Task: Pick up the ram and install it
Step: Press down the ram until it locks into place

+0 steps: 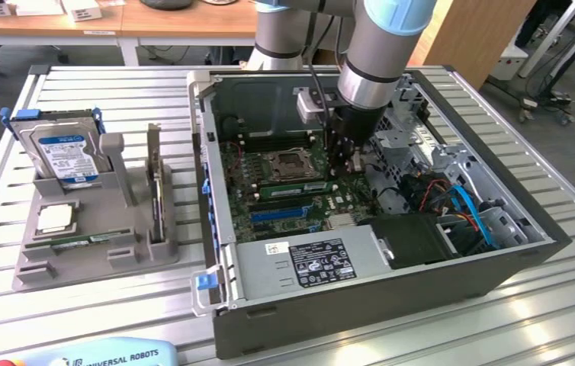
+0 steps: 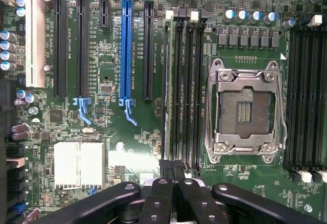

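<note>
Ram [image 2: 166, 91] seated in motherboard [image 2: 107, 132] slot

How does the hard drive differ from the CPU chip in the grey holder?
The hard drive stands upright; the CPU chip lies flat. The hard drive is far larger than the CPU chip. The hard drive bears a blue-white label; the CPU chip is plain silver. Both sit in the grey holder.

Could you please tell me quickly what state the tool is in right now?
Tool: shut, fingers together over the memory slots of the motherboard inside the computer case; it does not pinch the ram.
</note>
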